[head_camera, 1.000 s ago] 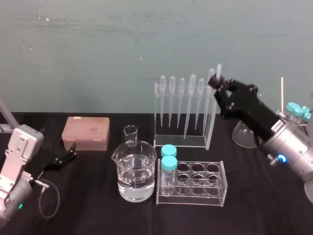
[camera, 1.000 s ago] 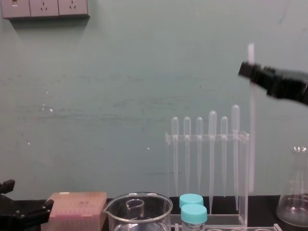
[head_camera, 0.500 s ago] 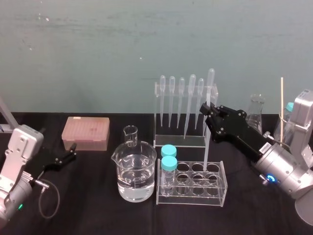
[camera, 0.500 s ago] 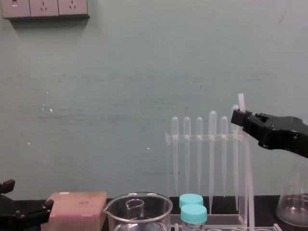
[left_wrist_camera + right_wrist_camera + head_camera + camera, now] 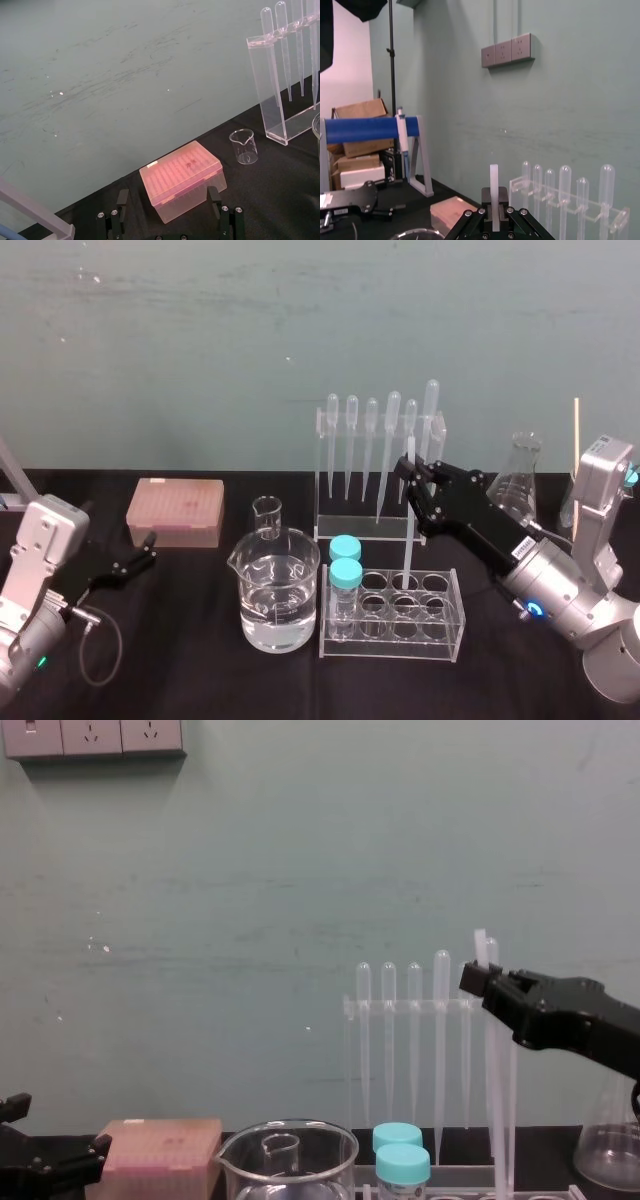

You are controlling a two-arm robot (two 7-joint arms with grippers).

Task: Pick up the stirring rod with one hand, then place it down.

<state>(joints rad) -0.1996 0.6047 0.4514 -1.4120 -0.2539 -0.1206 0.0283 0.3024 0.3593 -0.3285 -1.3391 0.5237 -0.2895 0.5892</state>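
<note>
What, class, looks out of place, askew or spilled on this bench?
Nothing is spilled or toppled. One oddity: the stirring rod stands upright in the right gripper, its lower end at the test tube rack. The left gripper sits idle near the pink box.

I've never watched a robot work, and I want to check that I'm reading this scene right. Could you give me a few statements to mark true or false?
1. The right gripper holds the stirring rod upright. True.
2. The rod's lower end dips into the large beaker. False: it reaches down to the test-tube rack beside the beaker.
3. Two blue-capped tubes stand in that rack. True.
4. The left gripper grips the pink box. False: it is open and apart from the box.
</note>
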